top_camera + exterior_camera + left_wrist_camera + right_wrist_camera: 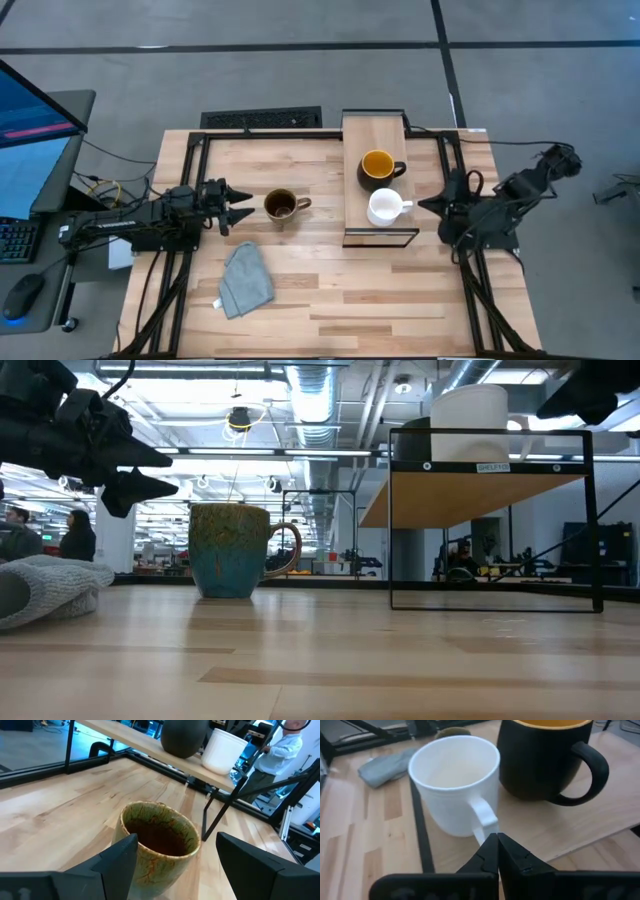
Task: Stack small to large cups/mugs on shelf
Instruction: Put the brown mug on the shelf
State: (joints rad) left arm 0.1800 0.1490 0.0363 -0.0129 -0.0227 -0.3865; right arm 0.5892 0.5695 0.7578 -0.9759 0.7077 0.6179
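Near the desk's left edge, the left arm lies low and level, its left tool (243, 205) spread wide and released just short of the olive-brown mug (281, 206), which stands on the desk (330, 290) left of the shelf (373, 134). At the right edge the right arm bends inward, its right tool (422, 205) clenched on nothing, tips just off the white mug's (383, 208) handle. That mug and the dark mug (377, 167) sit side by side on the shelf. Only the left wrist view shows the olive-brown mug's dark inside between the fingers (120, 862); only the high view shows all of the grey cloth (246, 280) toward the front-left corner.
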